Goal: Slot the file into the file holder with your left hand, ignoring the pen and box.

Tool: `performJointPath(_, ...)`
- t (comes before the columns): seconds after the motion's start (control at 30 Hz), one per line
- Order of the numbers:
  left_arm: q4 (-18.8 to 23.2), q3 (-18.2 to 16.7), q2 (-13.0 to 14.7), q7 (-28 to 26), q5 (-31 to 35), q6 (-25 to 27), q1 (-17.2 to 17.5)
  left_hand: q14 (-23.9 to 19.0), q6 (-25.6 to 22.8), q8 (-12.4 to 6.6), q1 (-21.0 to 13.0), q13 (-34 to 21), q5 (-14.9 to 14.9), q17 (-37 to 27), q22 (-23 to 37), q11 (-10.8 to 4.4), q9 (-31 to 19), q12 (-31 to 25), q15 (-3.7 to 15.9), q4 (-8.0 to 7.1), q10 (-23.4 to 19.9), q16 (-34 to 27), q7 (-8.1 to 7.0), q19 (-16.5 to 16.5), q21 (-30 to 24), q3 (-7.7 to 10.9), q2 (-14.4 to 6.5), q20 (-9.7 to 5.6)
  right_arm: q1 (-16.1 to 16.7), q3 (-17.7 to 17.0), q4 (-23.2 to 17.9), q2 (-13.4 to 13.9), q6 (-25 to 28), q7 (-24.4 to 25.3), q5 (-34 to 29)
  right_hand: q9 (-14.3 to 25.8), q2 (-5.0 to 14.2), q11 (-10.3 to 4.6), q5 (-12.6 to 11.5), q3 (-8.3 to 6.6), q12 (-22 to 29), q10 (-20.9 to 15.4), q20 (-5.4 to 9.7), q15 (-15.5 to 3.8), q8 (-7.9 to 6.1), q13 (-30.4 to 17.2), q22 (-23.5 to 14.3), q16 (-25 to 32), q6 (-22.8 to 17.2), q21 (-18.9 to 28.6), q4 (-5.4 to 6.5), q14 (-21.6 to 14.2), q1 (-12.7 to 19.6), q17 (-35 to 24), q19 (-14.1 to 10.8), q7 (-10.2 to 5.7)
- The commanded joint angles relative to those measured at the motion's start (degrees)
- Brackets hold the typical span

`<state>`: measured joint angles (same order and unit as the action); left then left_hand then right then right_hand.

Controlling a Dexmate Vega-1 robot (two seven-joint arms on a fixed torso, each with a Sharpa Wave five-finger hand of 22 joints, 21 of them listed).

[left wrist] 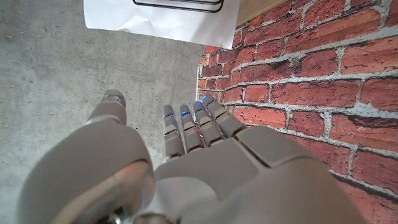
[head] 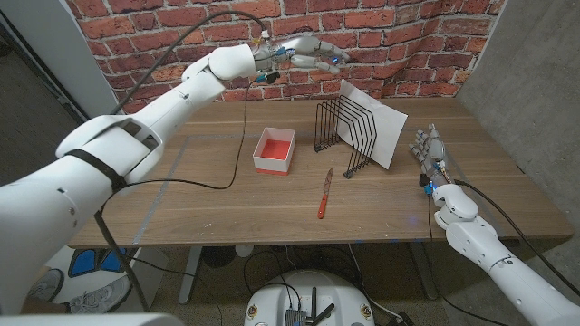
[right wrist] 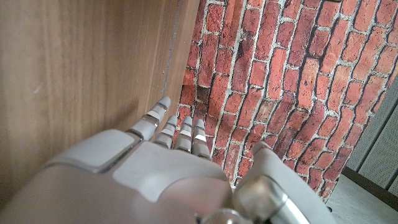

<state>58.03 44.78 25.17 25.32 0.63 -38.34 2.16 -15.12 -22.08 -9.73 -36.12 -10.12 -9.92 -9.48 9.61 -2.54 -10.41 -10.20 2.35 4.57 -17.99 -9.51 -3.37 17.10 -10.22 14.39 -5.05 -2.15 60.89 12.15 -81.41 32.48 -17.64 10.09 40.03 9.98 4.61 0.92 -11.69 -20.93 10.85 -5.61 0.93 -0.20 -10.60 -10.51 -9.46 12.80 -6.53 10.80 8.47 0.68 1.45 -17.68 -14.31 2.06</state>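
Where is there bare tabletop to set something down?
Free: the wide stretch left of the box, and the front strip beside the knife. Crowded: around the file holder with the file, and near the right hand.

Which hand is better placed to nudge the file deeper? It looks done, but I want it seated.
Left. The left hand hovers open just above the file in the file holder; the right hand waits by the table's right edge.

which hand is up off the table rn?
The left hand, raised and open above the file holder; the right hand sits low at the table's right edge.
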Motion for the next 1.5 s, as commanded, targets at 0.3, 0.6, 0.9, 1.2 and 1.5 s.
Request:
performJointPath(0.3,13.7,-6.0,5.4,-8.4,2.2,11.3,9.5,0.2,0.6,-0.17,0.8,-0.1,-0.4,-0.2,0.0,0.13,0.1,-0.3,-0.04,-0.34,0.2,-0.4,0.19,-0.1,-0.3,0.04,-0.2,-4.14,-1.1,0.5,0.3,0.1,0.7,-0.3,-0.3,0.1,2.66,-0.17,-0.5,-0.18,0.2,-0.3,0.34,0.04,-0.09,-0.2,-0.2,0.0,-0.1,0.0,0.16,0.1,-0.3,-0.3,-0.3,0.03)
performJointPath(0.6,20.4,-8.2,7.3,-12.0,1.7,17.1,14.5,0.2,0.9,-0.22,1.2,-0.1,-0.4,-0.1,0.0,0.75,0.1,-0.3,-0.14,-0.32,0.5,-0.5,0.22,0.0,-0.4,0.14,-0.5,-4.16,-1.3,0.7,0.4,0.6,0.9,-1.1,-0.3,0.1,2.64,-0.15,-0.5,-0.18,0.2,-0.3,0.33,0.0,-0.09,-0.2,-0.2,-0.1,-0.1,0.0,0.14,0.2,-0.3,-0.3,-0.3,0.02)
performJointPath(0.9,23.7,-9.9,8.4,-15.6,0.6,21.7,18.6,1.9,3.2,0.04,3.1,-0.1,-0.4,-0.2,0.0,1.76,0.2,-0.1,-0.93,-0.67,2.5,-0.2,0.32,-1.5,-0.1,0.16,-1.4,-3.96,-1.5,0.6,0.3,1.0,1.3,-1.7,-0.1,0.1,2.58,-0.1,-0.5,-0.17,0.1,-0.2,0.37,-0.01,-0.05,-0.2,-0.2,-0.1,0.0,0.0,0.11,0.3,-0.2,-0.3,-0.2,-0.02)
performJointPath(1.2,25.8,-11.2,8.6,-19.5,-1.1,23.6,22.7,2.9,4.7,0.05,4.4,-0.1,-0.4,-0.3,0.0,2.15,0.2,0.0,-1.33,-1.17,3.5,-0.2,0.38,-2.3,0.0,0.27,-2.3,-3.78,-1.4,0.3,-0.6,1.7,2.0,-1.4,-0.2,0.1,2.52,-0.15,-0.5,-0.17,0.2,-0.3,0.4,-0.04,-0.05,-0.2,-0.2,-0.2,0.1,0.0,0.06,0.3,-0.2,-0.2,-0.2,-0.07)
performJointPath(1.5,28.8,-13.4,10.1,-22.3,-3.8,26.7,27.0,2.7,5.0,-0.07,5.0,-0.1,-0.4,-0.3,0.0,2.2,0.2,-0.3,-1.33,-1.36,3.3,-0.4,0.51,-2.2,-0.2,0.35,-2.7,-3.56,-1.3,0.4,-1.7,1.7,2.3,-0.6,-0.4,0.1,2.5,-0.16,-0.5,-0.19,0.2,-0.4,0.4,-0.08,-0.08,-0.2,-0.2,-0.1,0.0,0.0,0.03,0.2,-0.2,-0.2,-0.2,-0.09)
